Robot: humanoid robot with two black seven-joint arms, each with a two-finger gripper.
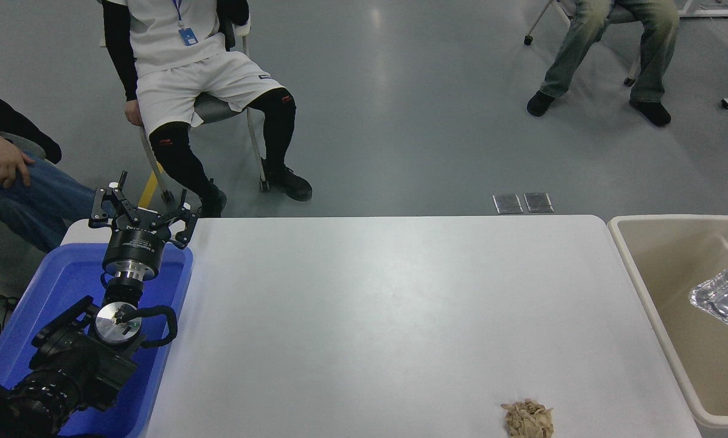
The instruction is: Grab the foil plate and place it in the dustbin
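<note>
The foil plate [727,298], shiny crinkled silver, shows at the right edge inside the outline of the beige dustbin [643,286], partly cut off by the picture's border. It hangs from my right gripper above the bin. The right arm and its gripper are out of view. My left gripper [143,210] is parked at the lower left above the blue tray, fingers spread open with nothing between them.
A blue tray [53,292] sits at the table's left end under the left arm. A small tan scrap pile [527,418] lies near the front edge at the right. People sit on chairs beyond the table's far side.
</note>
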